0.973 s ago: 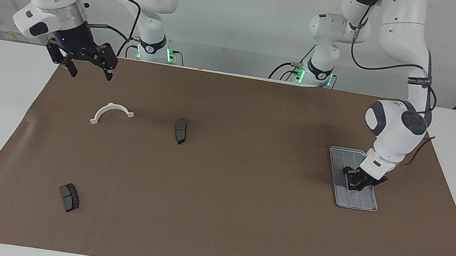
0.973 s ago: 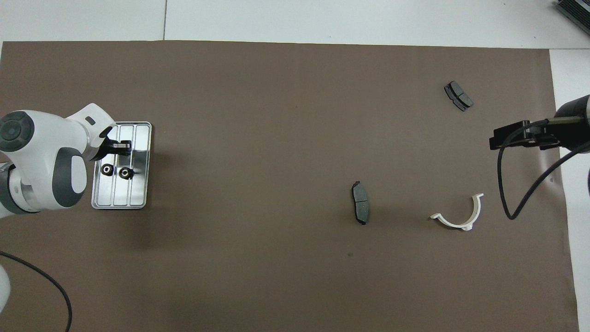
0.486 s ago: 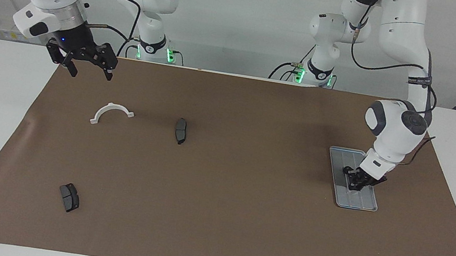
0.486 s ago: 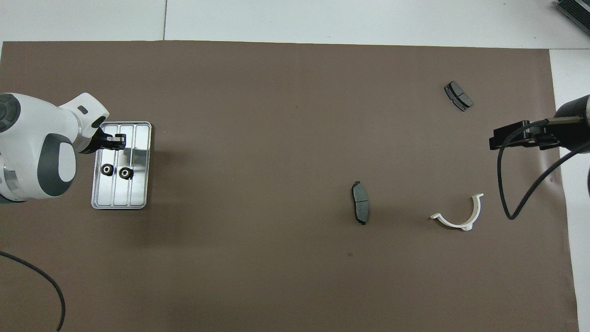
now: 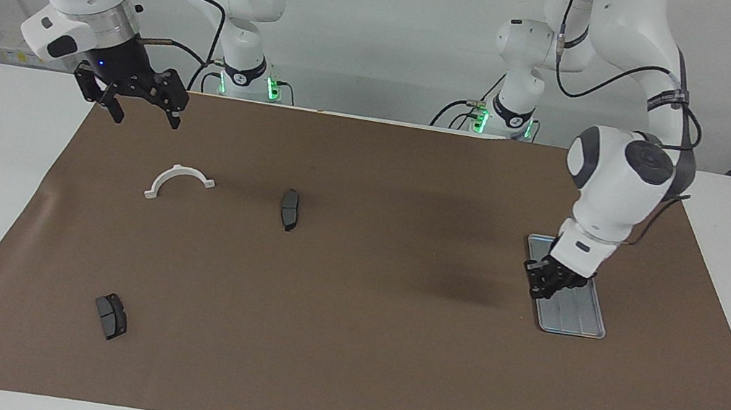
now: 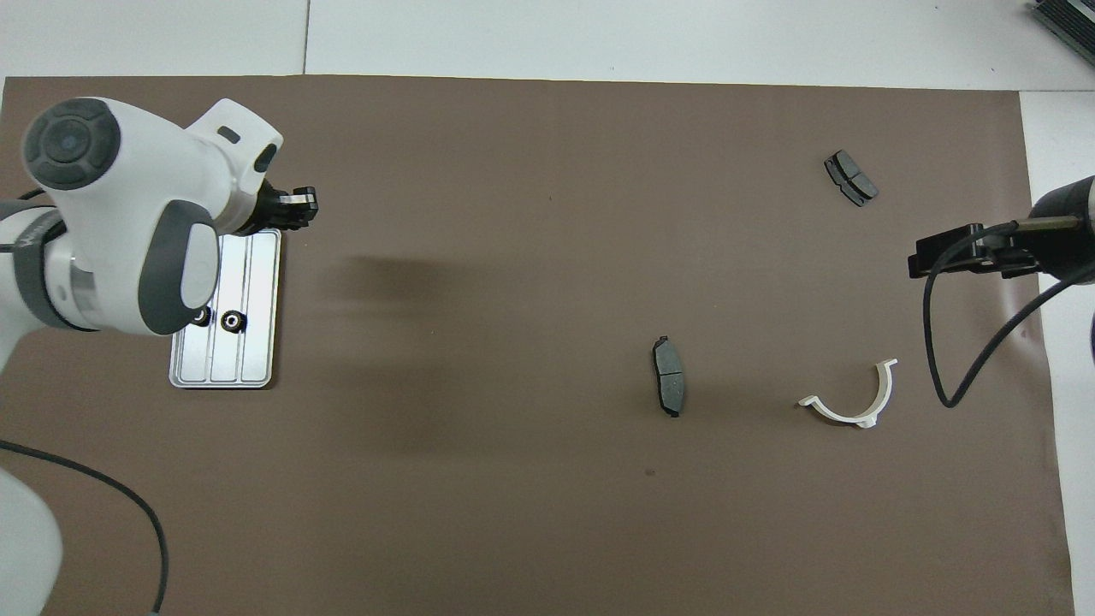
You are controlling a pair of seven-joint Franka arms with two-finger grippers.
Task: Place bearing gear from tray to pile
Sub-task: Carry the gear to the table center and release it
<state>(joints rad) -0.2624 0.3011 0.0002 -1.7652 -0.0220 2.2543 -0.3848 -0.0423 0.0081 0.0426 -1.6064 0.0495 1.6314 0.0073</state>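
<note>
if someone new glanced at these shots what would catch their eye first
Probably the big white left arm, its shut left gripper raised over the silver tray at its own end of the brown mat, with two small black gears lying in the tray. Next, the white half-ring bracket toward the right arm's end, below the waiting, open right gripper.

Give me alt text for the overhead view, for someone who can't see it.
The left gripper, shut, hangs over the edge of a silver tray holding two small black gears. Toward the right arm's end of the brown mat lie two dark brake pads and a white half-ring bracket, where the open right gripper waits.
</note>
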